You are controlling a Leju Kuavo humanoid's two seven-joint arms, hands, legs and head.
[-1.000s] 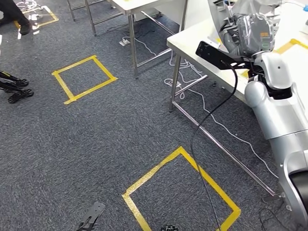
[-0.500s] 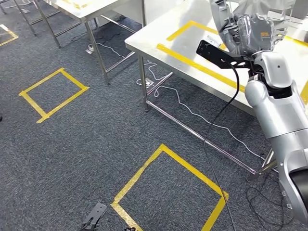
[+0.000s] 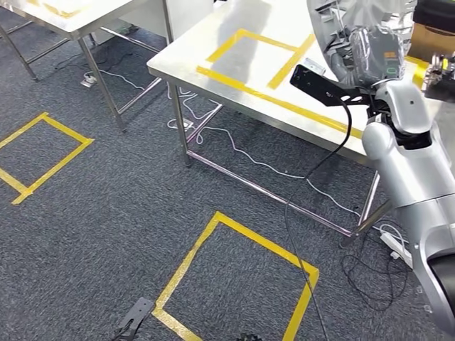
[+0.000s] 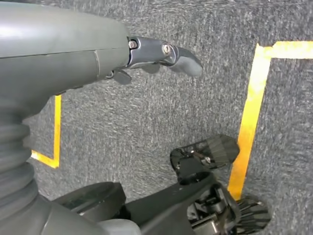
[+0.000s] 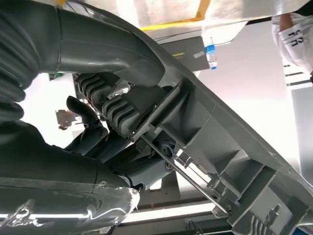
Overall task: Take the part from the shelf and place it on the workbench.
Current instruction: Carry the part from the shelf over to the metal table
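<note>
The right hand gripped the grey part; the left hand hung empty, fingers apart. It should hold level until above the table.

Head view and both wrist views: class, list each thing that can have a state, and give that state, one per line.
Right hand: raised, fingers gripping the part.
Part: grey moulded piece, held off the workbench.
Left hand: hanging over the carpet, holding nothing.
Workbench: bare inside its yellow tape outline.
</note>
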